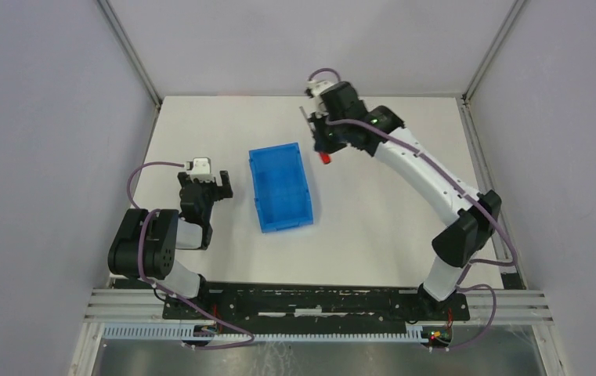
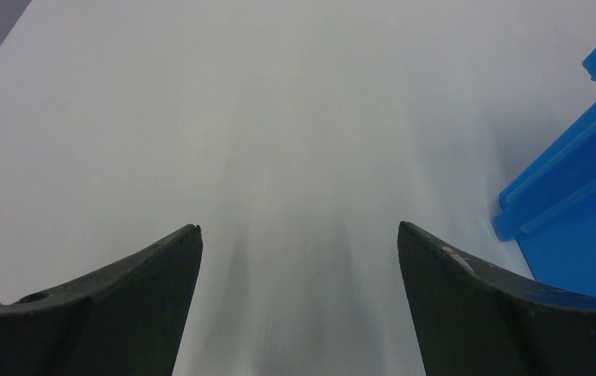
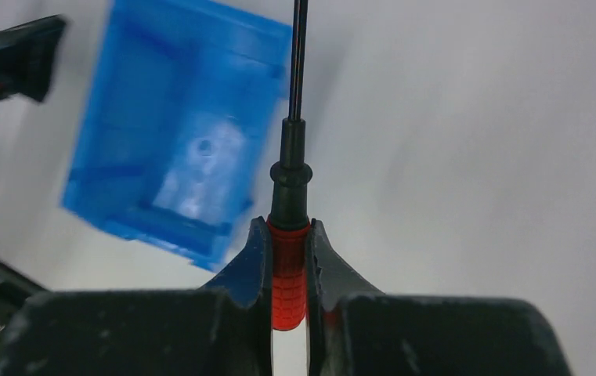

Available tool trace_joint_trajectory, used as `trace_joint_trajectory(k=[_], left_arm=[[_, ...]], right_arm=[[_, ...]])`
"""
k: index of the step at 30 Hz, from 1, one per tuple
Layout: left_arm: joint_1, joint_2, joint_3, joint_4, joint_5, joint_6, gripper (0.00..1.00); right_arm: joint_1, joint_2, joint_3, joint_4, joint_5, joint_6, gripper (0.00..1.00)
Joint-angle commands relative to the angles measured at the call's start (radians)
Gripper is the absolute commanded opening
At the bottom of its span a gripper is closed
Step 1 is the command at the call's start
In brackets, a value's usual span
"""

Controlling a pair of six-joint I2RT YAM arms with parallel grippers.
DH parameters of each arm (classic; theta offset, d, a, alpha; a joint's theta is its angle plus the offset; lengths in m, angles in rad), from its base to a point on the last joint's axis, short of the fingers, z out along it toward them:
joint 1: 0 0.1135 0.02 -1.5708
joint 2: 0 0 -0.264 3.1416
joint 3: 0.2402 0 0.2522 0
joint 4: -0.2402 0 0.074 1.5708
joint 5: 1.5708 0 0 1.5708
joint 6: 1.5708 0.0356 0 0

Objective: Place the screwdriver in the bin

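- Left gripper [image 1: 205, 182]: rests low over the left part of the table [image 1: 381, 235], to the left of the bin and apart from it. In the left wrist view its jaws [image 2: 298, 231] stand wide apart with only bare table between them. It holds nothing.
- Bin [image 1: 280, 188]: sits left of the table's centre, long axis running roughly near to far, with nothing in it. Its blue wall [image 2: 576, 204] shows at the right edge of the left wrist view. In the right wrist view it [image 3: 177, 133] lies up and to the left of the tool.
- Screwdriver [image 3: 289, 172]: not in the bin. Its long axis lies across the right gripper's fingers. The red handle sits back between them, and the black collar and thin shaft stick out to one side of the fingers. In the top view only the red handle end [image 1: 324, 158] is plain, just right of the bin's far right corner. I cannot make out the shaft for certain there.
- Right gripper [image 3: 287, 227]: closed down tight on the red handle, one finger pressed on each side, and nothing else is touched. From above it [image 1: 322, 141] hangs at the far side of the table, just beside the bin's far right corner.
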Motion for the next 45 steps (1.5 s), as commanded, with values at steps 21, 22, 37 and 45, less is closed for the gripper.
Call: trace_joint_trajectory(k=[21,22,37,45], left_arm=[[0.007,-0.018,0.003,0.032,0.015,-0.029,1.0],[0.007,-0.018,0.003,0.031,0.014,-0.029,1.0],[0.008,-0.018,0.003,0.031,0.016,-0.029,1.0],[0.007,-0.018,0.003,0.031,0.015,-0.029,1.0]], right_arm=[[0.39,0.395,-0.098,0.29,0.134,0.089,0.0],[0.391,0.407,-0.101,0.295,0.142,0.093,0.0],[0.39,0.404,-0.096,0.299,0.164,0.107,0.41],[0.392,0.203,0.016,0.263,0.153,0.084,0.47]])
